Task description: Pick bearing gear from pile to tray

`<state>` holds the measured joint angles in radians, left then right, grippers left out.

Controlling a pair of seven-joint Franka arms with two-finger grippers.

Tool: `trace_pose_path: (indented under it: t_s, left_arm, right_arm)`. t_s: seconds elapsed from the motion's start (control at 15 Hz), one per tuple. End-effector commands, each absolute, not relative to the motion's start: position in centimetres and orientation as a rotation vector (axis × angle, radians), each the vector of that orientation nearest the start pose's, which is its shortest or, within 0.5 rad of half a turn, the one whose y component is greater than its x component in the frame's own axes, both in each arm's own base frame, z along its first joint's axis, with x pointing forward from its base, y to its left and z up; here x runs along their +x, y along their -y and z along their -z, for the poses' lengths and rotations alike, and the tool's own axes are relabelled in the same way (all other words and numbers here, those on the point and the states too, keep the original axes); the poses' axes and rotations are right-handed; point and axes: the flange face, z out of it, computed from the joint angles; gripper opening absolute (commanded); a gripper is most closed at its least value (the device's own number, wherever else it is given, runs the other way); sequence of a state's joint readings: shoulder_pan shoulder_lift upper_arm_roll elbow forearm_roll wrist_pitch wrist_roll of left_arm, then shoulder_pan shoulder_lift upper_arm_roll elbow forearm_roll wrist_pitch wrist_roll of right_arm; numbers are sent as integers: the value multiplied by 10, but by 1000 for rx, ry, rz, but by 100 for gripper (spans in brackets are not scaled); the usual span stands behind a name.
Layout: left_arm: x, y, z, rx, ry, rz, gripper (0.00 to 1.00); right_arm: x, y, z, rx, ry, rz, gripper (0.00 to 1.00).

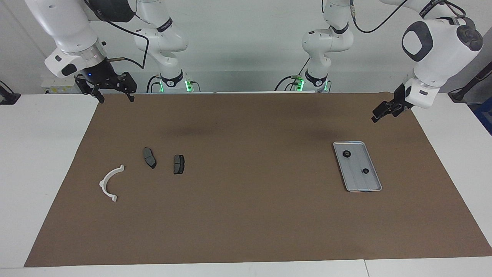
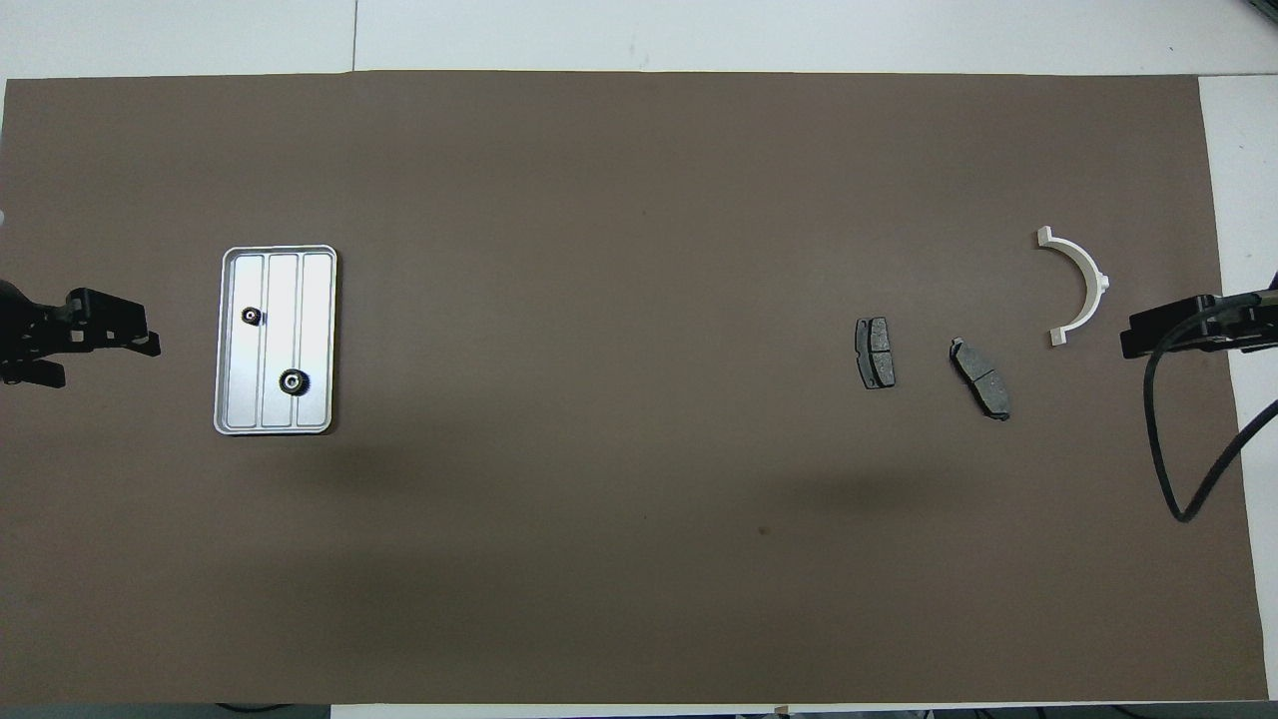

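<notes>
The silver tray (image 1: 361, 184) (image 2: 316, 300) lies on the brown mat toward the left arm's end. Two small black bearing gears (image 1: 346, 154) (image 1: 365, 170) rest in it, also visible from overhead (image 2: 251, 316) (image 2: 293, 380). Toward the right arm's end lies the pile: a white half-ring bracket (image 1: 110, 183) (image 2: 1080, 283) and two dark brake pads (image 1: 149, 157) (image 1: 178, 164). My left gripper (image 1: 378, 114) (image 2: 140, 340) hangs open over the mat's edge beside the tray, holding nothing. My right gripper (image 1: 115, 97) (image 2: 1133, 340) hangs open and empty over the mat's edge, apart from the pile.
The brown mat (image 1: 246, 215) covers most of the white table. A black cable (image 2: 1168, 449) loops down from the right arm over the mat's edge near the bracket.
</notes>
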<state>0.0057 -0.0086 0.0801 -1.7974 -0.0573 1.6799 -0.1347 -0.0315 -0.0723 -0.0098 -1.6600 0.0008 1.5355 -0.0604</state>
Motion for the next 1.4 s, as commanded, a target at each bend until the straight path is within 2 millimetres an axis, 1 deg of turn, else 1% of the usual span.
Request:
trace_pose_path:
  t_s: [0.0,0.07,0.27,0.33,0.6,0.74,0.94,1.0,1.07,1.34]
  left_arm:
    - [550,-45,-537,-3163,334,-201,100]
    - [550,-37,-536,-3164,315,-202,100]
    - [550,-35,-537,-3163,319,-202,100]
    - [550,-37,-538,-3164,322,-187,100]
    - [559,-37,-541,-3161,309,-101,100]
    - [560,-37,-553,-3154,293,-79,100]
    - [557,-35,-568,-3141,280,-102,100]
    - [556,-31,-572,-3142,268,-107,100]
    - [556,-27,-574,-3143,256,-105,100]
    - [557,-27,-575,-3144,249,-81,100]
  right_arm:
    - [520,22,-619,-3142,-7,-56,100]
    - [520,22,-619,-3142,-7,-56,100]
    - [520,21,-619,-3143,-7,-56,100]
    - [520,21,-619,-3143,-7,-56,100]
    - [518,24,-620,-3142,-14,-60,100]
    - [519,24,-621,-3142,-10,-56,100]
    - [519,25,-621,-3142,-12,-53,100]
    - [519,25,-621,-3142,-12,-51,100]
    - [519,25,-621,-3142,-12,-51,100]
    - [519,25,-622,-3142,-12,-48,100]
